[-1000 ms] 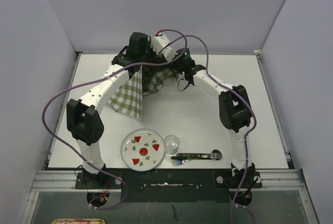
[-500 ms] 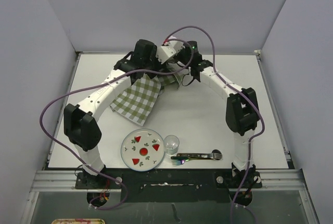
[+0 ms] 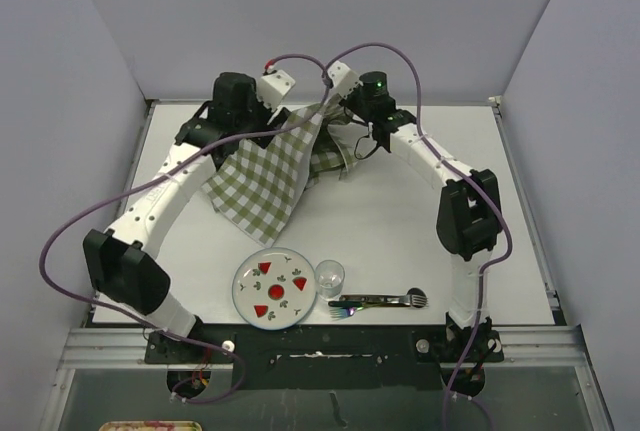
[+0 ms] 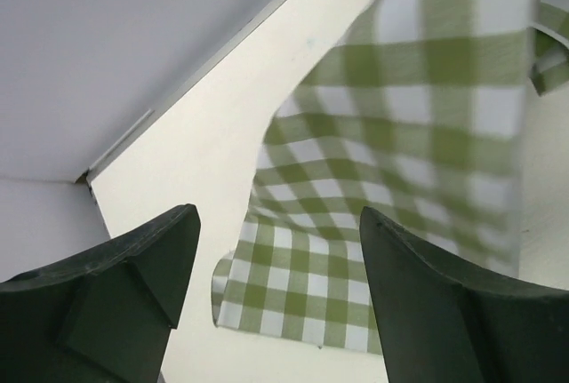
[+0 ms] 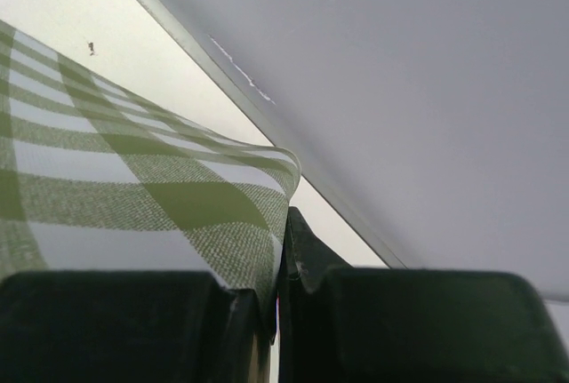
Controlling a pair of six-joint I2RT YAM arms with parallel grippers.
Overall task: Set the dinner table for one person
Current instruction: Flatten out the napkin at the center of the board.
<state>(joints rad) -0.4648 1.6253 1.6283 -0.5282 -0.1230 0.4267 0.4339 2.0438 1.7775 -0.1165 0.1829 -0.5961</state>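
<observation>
White and metal-railed, the dinner table (image 3: 390, 221) fills the overhead view from the arm bases out to the far wall. The right wrist camera catches only a strip of it along a rail; the left one shows a broad stretch around the cloth.

Next in size is the green-and-white checked cloth (image 3: 268, 173). It lies over the far middle of the table. One corner is lifted high, and the rest slopes down toward the near left, where its lower edge rests on the tabletop. From overhead the lifted corner is lost among the wrists and cables. The right wrist camera shows it plainly: the cloth (image 5: 116, 187) is nipped between the two closed fingers of the right gripper (image 5: 280, 232), its edge curling just above them.

From above, the left gripper (image 3: 262, 111) sits at the cloth's far-left edge and its jaws cannot be read. In its own camera the left gripper (image 4: 276, 223) has its fingers spread wide with nothing between them, and the cloth (image 4: 400, 143) hangs beyond them, apart from both.

Only the overhead view shows the place setting at the near edge. A plate (image 3: 272, 289) with red and green figures stands there. Some cutlery (image 3: 380, 301) lies to its right, and a small clear glass (image 3: 330, 275) stands between, just beside the plate's rim.
</observation>
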